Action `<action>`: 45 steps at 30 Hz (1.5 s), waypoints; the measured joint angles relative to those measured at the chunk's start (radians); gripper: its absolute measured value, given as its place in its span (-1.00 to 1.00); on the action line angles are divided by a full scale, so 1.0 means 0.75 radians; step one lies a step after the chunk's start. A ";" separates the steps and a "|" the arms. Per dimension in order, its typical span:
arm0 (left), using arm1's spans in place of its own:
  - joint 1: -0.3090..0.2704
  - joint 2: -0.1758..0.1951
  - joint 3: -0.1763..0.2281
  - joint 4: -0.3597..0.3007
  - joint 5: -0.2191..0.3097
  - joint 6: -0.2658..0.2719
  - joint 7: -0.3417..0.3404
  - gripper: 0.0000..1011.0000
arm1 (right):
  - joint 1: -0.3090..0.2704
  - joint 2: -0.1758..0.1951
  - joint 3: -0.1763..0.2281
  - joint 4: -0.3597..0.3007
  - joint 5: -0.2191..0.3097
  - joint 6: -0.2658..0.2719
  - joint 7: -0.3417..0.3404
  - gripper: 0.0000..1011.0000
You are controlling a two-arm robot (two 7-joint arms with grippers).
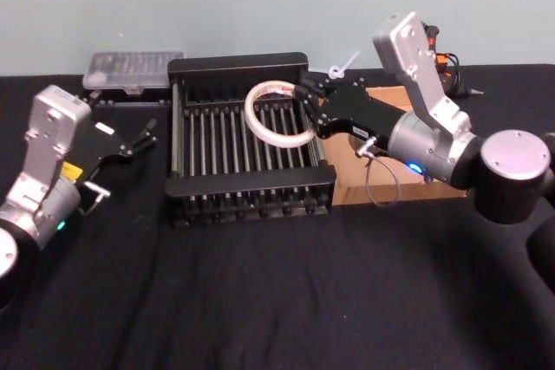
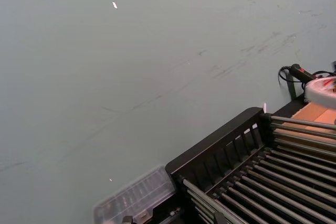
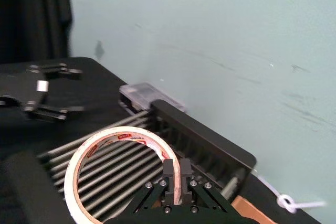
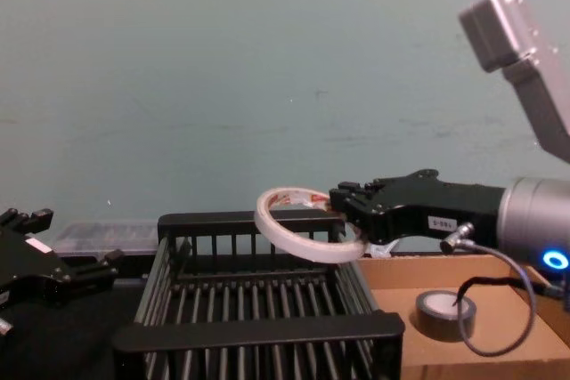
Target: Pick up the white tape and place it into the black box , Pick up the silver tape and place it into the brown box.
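Note:
The white tape (image 1: 251, 116) is a flat ring with red print inside. It hangs tilted over the right half of the black box (image 1: 236, 65), a slatted crate in the middle of the table. My right gripper (image 1: 305, 101) is shut on the ring's rim, and the right wrist view shows the fingers (image 3: 169, 174) pinching the white tape (image 3: 89, 150). The silver tape (image 4: 445, 311) lies flat inside the brown box (image 4: 419, 344), just right of the crate and under my right arm. Far to the left, my left gripper (image 1: 130, 140) rests open and holds nothing.
A clear plastic case (image 1: 132, 68) lies behind the crate's left corner. A white tie (image 1: 342, 65) and black cables (image 1: 451, 67) sit at the back right by the wall. Black cloth covers the table in front.

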 joint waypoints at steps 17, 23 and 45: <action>0.000 0.000 0.000 0.000 0.000 0.000 0.000 0.98 | 0.132 -0.185 -0.005 0.320 -0.141 -0.030 -0.122 -0.85; 0.000 0.000 0.000 0.000 0.000 0.000 0.000 0.98 | 0.154 -0.223 -0.005 0.385 -0.167 -0.046 -0.120 -0.85; 0.000 0.000 0.000 0.000 0.000 0.000 0.000 0.98 | 0.167 -0.260 0.007 0.450 -0.212 -0.060 -0.102 -0.85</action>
